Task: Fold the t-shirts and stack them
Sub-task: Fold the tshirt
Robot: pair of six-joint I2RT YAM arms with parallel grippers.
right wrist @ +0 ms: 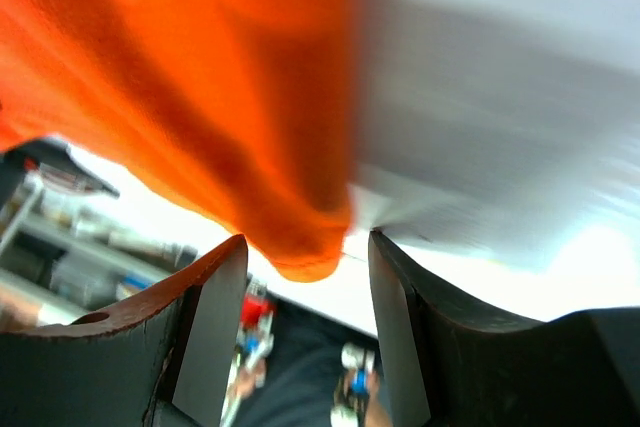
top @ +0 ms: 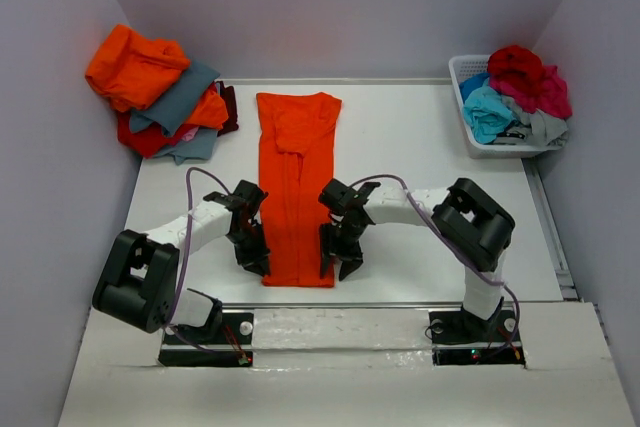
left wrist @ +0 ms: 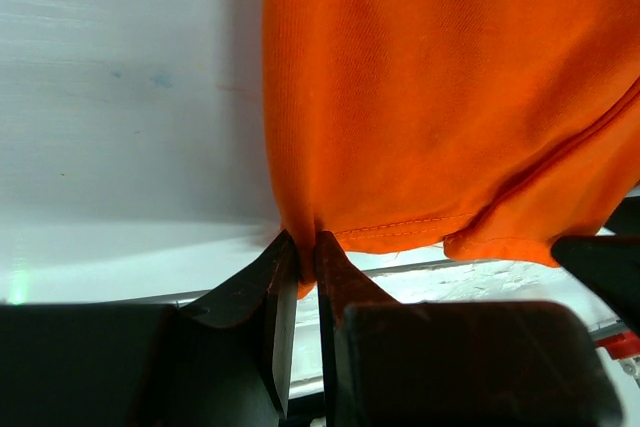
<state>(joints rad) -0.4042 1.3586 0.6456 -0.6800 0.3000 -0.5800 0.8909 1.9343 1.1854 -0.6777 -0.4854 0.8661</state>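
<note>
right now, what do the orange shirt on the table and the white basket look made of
The orange shirt: soft knit cloth, probably cotton jersey, matte; fine ribbing and a stitched hem show in the left wrist view. The basket: likely rigid white plastic, smooth; moulded slatted walls.

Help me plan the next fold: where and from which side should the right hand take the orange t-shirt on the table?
Take the near right hem corner of the orange t-shirt, coming from the near side. It lies as a narrow strip, hem at the near end; the left hand pinches the other hem corner, and the right hand stands open around this one.
</note>
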